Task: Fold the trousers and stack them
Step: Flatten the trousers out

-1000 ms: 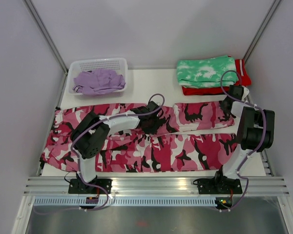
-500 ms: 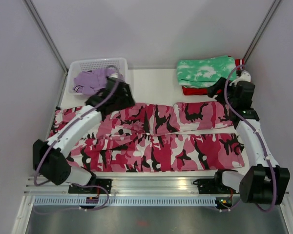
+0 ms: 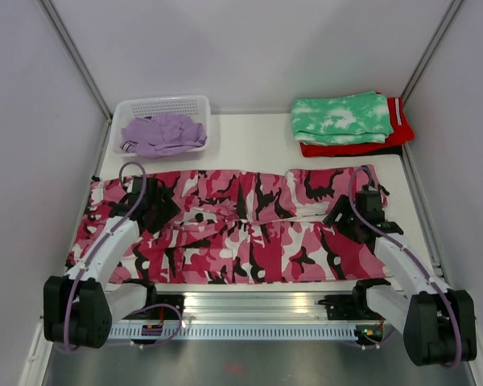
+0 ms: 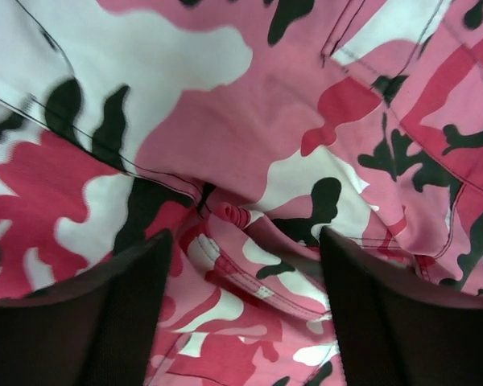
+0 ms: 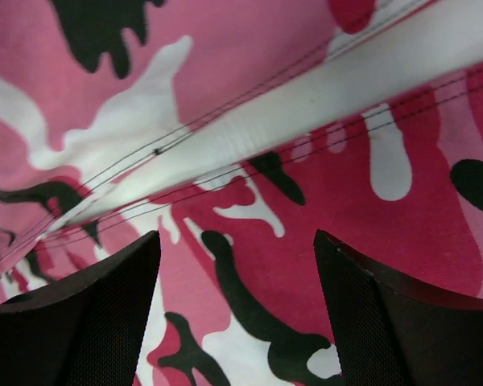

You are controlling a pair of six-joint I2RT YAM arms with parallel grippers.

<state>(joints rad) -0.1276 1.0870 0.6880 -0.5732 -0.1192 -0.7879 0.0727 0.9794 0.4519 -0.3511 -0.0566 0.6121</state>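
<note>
My work table point(image 3: 249, 137) is just a plain white matte slab under soft, even light. Behind the table there's a pale, blank back wall point(image 3: 249, 48). A left wall panel point(image 3: 24, 161) and a right wall panel point(image 3: 467, 121) of the same look box the table in on its sides. A left strut point(image 3: 74, 56) and a right strut point(image 3: 427, 50), both slim metal, climb from the table's far corners. A ribbed aluminium rail point(image 3: 258, 304) runs along the table's near edge. Past that is a dull grey metal sheet point(image 3: 249, 362) with a faint sheen.
</note>
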